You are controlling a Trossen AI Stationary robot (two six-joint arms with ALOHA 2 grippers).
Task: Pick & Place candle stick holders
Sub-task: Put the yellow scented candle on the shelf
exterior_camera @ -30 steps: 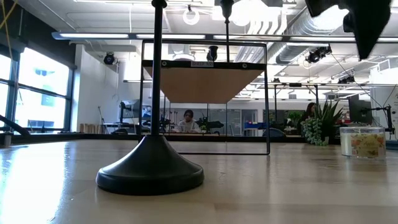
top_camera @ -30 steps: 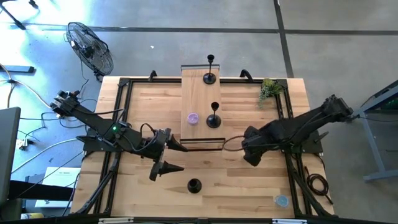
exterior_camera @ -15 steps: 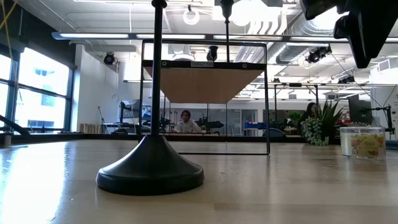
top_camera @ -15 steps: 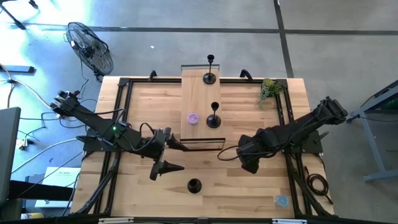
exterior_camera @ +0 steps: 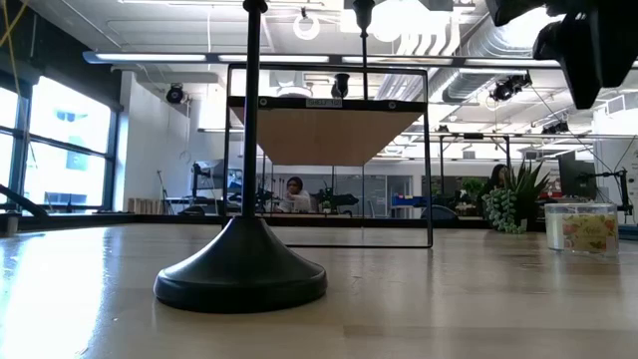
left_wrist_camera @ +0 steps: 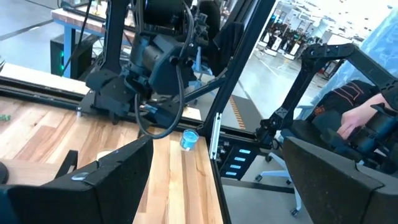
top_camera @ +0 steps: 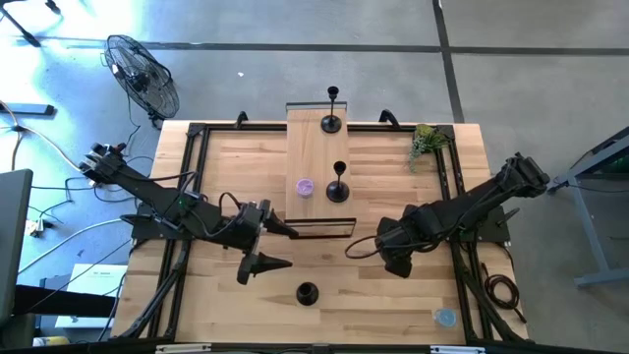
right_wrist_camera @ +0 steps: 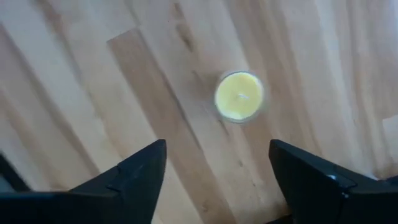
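Note:
Three black candle stick holders show in the high view. One [top_camera: 332, 108] stands at the far end of a raised wooden board [top_camera: 307, 147], one [top_camera: 338, 183] stands near the board's middle, and one [top_camera: 307, 293] stands on its disc base on the table near the front edge. The last fills the low view [exterior_camera: 241, 274]. My left gripper [top_camera: 285, 248] is open and empty, left of that holder, and also shows in its own wrist view [left_wrist_camera: 217, 162]. My right gripper [top_camera: 393, 261] is open and empty, pointing down at the table right of centre, above a small yellow disc [right_wrist_camera: 239, 96].
A purple round thing [top_camera: 305, 187] lies on the board. A green plant sprig [top_camera: 425, 141] stands at the far right. A small blue disc [top_camera: 444, 317] lies near the front right corner. A clear box [exterior_camera: 581, 225] shows at the right in the low view.
My right gripper has moved toward the table's near edge, staying open. The three holders have stayed where they were.

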